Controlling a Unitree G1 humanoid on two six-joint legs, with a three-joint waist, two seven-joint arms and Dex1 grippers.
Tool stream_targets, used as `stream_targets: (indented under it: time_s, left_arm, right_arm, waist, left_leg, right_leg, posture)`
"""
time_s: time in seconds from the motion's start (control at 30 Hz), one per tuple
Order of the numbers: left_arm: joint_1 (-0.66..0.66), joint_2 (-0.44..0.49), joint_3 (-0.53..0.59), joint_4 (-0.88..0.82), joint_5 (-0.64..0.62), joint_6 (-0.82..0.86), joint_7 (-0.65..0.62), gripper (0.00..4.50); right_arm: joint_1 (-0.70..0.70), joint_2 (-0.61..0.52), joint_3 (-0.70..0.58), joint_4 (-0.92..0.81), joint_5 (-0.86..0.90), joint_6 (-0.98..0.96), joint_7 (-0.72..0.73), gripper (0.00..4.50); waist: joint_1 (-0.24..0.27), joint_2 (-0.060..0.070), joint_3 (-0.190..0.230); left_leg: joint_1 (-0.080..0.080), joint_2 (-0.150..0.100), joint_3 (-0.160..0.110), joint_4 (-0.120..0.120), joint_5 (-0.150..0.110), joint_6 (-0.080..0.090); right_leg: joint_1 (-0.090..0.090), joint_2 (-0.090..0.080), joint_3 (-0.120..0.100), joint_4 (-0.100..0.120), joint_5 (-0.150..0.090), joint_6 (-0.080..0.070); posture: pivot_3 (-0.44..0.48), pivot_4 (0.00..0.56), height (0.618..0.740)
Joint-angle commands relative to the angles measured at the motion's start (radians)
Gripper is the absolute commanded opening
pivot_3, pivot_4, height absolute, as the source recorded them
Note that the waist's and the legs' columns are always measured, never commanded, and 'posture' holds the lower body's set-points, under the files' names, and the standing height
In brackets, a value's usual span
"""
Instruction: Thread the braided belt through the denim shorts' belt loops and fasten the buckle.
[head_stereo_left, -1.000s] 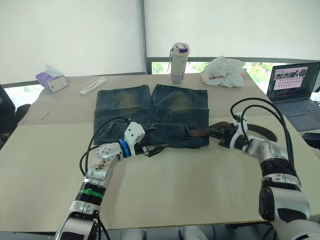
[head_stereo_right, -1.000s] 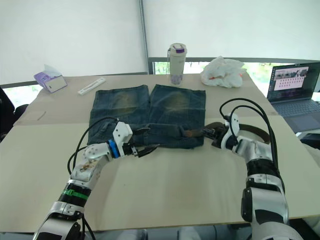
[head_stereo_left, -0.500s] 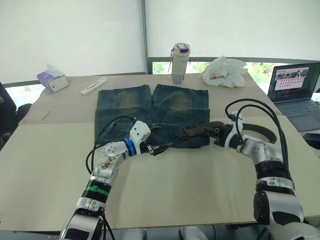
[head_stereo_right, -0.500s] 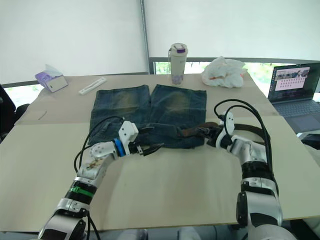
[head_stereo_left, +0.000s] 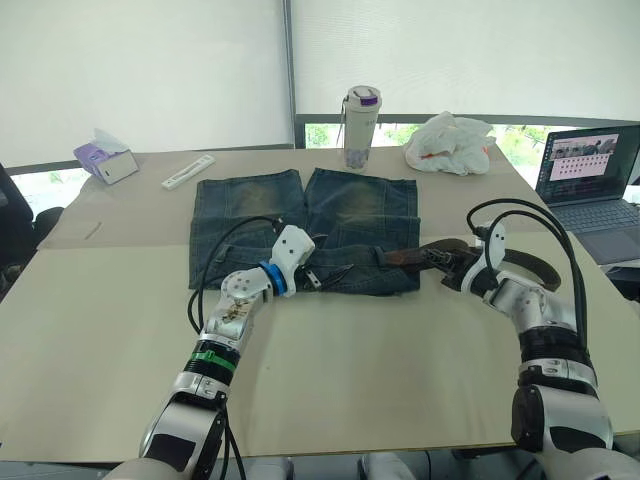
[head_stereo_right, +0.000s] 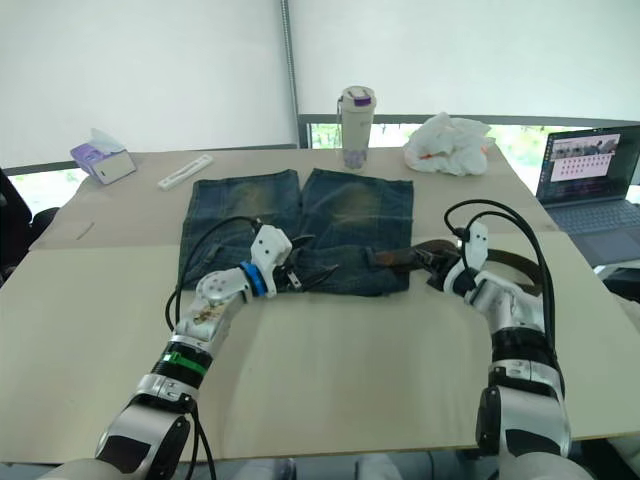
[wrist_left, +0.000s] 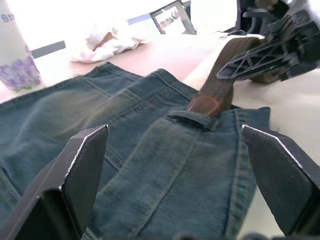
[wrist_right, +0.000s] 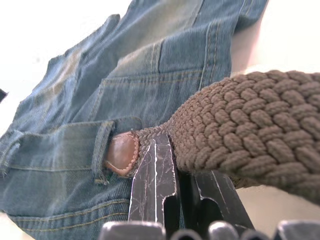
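The denim shorts (head_stereo_left: 303, 235) are lying flat on the counter (head_stereo_left: 400, 370), waistband toward the robot, so the belt loops are reachable. R pincer (wrist_right: 172, 165) is clamping the braided belt (wrist_right: 240, 125) near its leather tip (wrist_right: 121, 153) — feeding it under a belt loop (wrist_right: 102, 150). Belt's long axis is running along the waistband, tip pointing toward the L pincer (wrist_left: 175, 180), which is spread wide over the denim, prob. waiting to receive.

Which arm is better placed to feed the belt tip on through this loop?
Right: the right gripper is shut on the braided belt, its tip at a belt loop. The left gripper is open over the denim shorts.
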Motion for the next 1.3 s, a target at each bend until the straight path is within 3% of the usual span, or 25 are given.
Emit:
stream_targets:
  time_s: [0.03,0.33,0.8,1.3]
  left_arm:
    - [-0.029,0.001,0.01,0.019,0.0,-0.037,-0.006,4.48]
    - [-0.038,0.034,0.021,0.071,0.006,-0.066,-0.018,4.48]
    - [-0.023,0.059,0.025,0.074,0.013,-0.068,0.001,4.48]
    - [-0.06,0.032,0.035,0.128,0.031,-0.06,0.058,4.48]
  right_arm:
    - [0.007,0.011,-0.009,-0.077,0.034,0.021,0.0,0.0]
    - [-0.04,0.056,0.021,-0.016,0.004,-0.005,-0.02,0.0]
    - [-0.107,0.103,0.066,0.024,0.026,0.127,-0.004,0.0]
    - [-0.093,0.17,-0.302,0.022,0.342,0.428,-0.205,0.0]
  waist:
    - [-0.002,0.0,0.0]
    - [-0.004,0.0,0.0]
    - [-0.006,0.0,0.0]
    - [-0.003,0.001,0.0]
  left_leg:
    - [0.0,0.0,0.0,0.0,0.0,0.0]
    - [0.0,0.0,0.0,0.0,0.0,0.0]
    - [0.0,0.0,-0.002,0.0,0.0,0.0]
    - [-0.003,0.001,-0.002,0.0,0.0,0.0]
  right_leg:
    - [0.0,0.0,0.0,0.0,0.0,0.0]
    - [0.0,0.0,0.0,0.0,0.0,0.0]
    - [-0.002,0.0,0.0,0.002,0.0,0.0]
    - [-0.005,0.0,0.001,0.003,0.0,0.0]
  posture:
    - [0.0,0.15,0.74]
    - [0.0,0.15,0.74]
    - [0.0,0.15,0.74]
    - [0.0,0.15,0.74]
